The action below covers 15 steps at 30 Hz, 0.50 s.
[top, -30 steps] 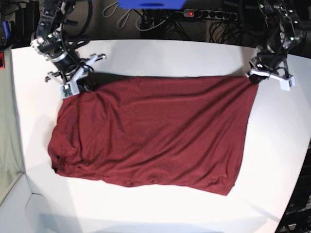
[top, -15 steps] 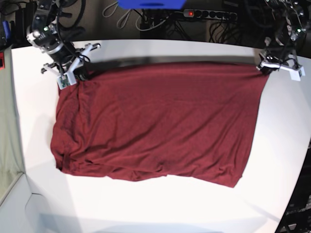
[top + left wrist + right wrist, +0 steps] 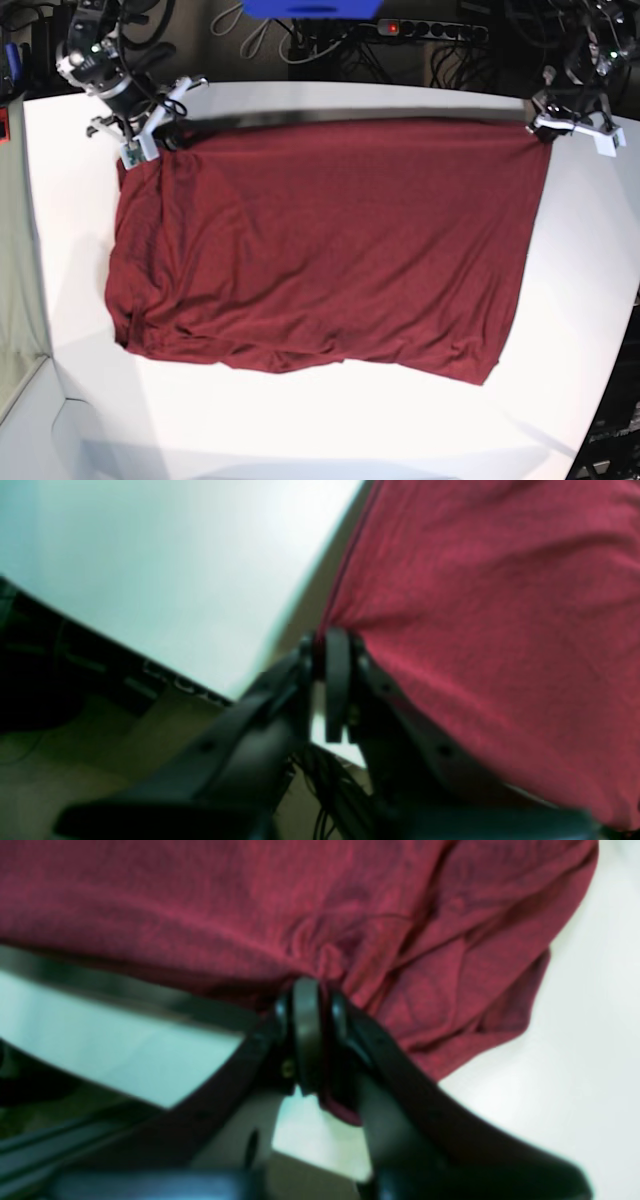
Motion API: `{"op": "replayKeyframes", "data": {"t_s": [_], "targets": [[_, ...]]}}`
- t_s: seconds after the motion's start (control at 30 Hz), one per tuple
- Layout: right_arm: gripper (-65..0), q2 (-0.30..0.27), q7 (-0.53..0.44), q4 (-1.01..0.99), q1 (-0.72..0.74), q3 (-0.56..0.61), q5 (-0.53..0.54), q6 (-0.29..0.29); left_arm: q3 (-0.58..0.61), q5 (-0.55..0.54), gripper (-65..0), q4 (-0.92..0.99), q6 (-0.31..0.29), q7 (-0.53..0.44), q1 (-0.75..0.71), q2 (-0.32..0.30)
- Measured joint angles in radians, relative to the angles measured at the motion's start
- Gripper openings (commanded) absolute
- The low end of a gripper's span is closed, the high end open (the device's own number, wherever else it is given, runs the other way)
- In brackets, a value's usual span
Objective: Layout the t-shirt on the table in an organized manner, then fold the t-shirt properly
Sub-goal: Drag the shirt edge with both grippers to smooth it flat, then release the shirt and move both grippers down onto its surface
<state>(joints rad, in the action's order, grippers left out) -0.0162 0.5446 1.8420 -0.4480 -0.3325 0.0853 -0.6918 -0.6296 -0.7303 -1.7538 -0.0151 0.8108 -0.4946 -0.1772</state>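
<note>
The dark maroon t-shirt (image 3: 320, 240) lies spread across the white table (image 3: 330, 430), its far edge lifted and pulled taut between the two grippers. My left gripper (image 3: 545, 125) is shut on the far right corner of the shirt; in the left wrist view the closed fingers (image 3: 337, 680) pinch the fabric (image 3: 500, 605). My right gripper (image 3: 160, 135) is shut on the far left corner; in the right wrist view the closed fingers (image 3: 307, 1035) pinch bunched fabric (image 3: 350, 915). The near hem is wrinkled at the lower left.
A power strip (image 3: 430, 30) and cables lie behind the table's far edge. A blue object (image 3: 310, 8) sits at the top centre. The table's right edge (image 3: 615, 330) curves near the shirt's right side.
Both grippers have moved toward the table's far edge, pulling the shirt's top edge back and taut. The cloth has shifted away from the front and flattened.
</note>
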Motion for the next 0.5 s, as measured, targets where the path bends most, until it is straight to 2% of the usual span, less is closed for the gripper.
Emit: {"op": "replayKeyframes", "data": {"t_s": [0.1, 0.2, 0.3, 0.5], "targets": [[-47.2, 0.0, -0.009, 0.0, -0.002, 0.0, 0.002, 0.0, -0.001, 0.0, -42.8, 0.0, 0.0, -0.004, -0.011, 0.0], [-46.3, 0.0, -0.008, 0.013, -0.021, -0.004, 0.002, 0.0, -0.047, -0.007, -35.6, -0.003, 0.0, 0.002, -0.025, 0.009], [-45.7, 0.0, -0.002, 0.025, -0.027, -0.008, 0.001, 0.0, -0.119, -0.005, -33.2, -0.003, 0.0, -0.002, -0.028, 0.009], [-45.6, 0.0, -0.007, 0.035, -0.023, -0.008, 0.007, 0.0, -0.25, -0.006, -33.1, -0.007, 0.0, 0.004, -0.006, 0.01]]}}
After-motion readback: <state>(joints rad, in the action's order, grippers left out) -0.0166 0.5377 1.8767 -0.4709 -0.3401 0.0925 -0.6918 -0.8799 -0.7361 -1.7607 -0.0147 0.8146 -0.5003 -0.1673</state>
